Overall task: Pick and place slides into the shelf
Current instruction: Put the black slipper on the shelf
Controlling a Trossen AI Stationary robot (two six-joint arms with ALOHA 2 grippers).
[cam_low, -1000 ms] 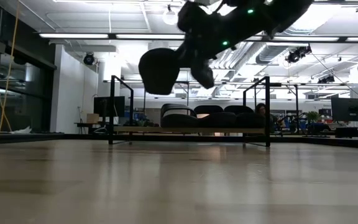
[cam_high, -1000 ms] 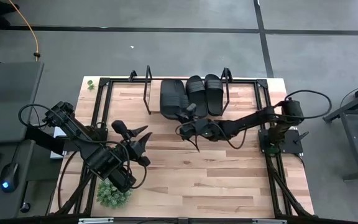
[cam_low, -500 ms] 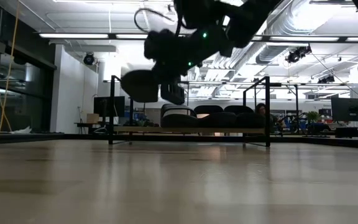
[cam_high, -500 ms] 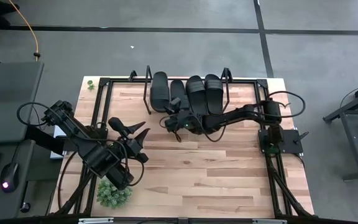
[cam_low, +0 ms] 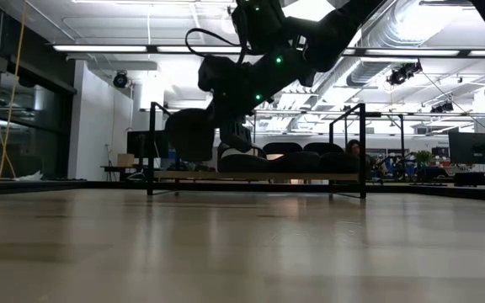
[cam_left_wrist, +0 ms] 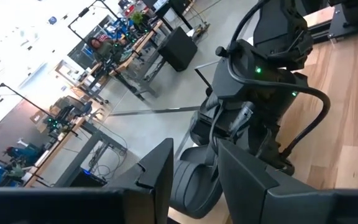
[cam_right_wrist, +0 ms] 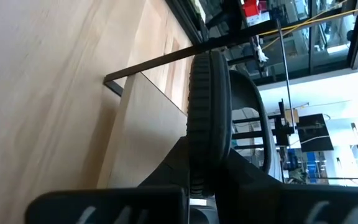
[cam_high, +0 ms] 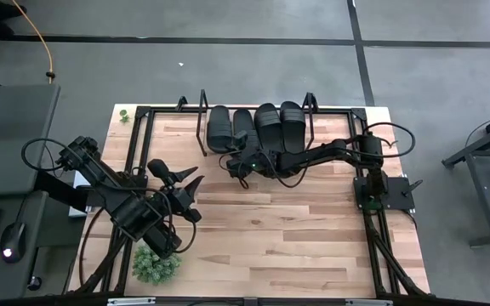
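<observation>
left gripper (cam_high: 192, 192): jaws parted, waiting | right gripper (cam_high: 236, 161): jaws clamped, arm outstretched

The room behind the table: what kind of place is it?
Probably a large open lab or workshop: long ceiling strip lights, exposed ducts, and desks with monitors behind the shelf.

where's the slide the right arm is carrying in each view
High view: held slide, leftmost on the shelf.
Low view: dark oval under the right hand.
Left wrist view: below the right arm.
Right wrist view: edge-on.
Shared landmark: the shelf's black wire frame.
</observation>
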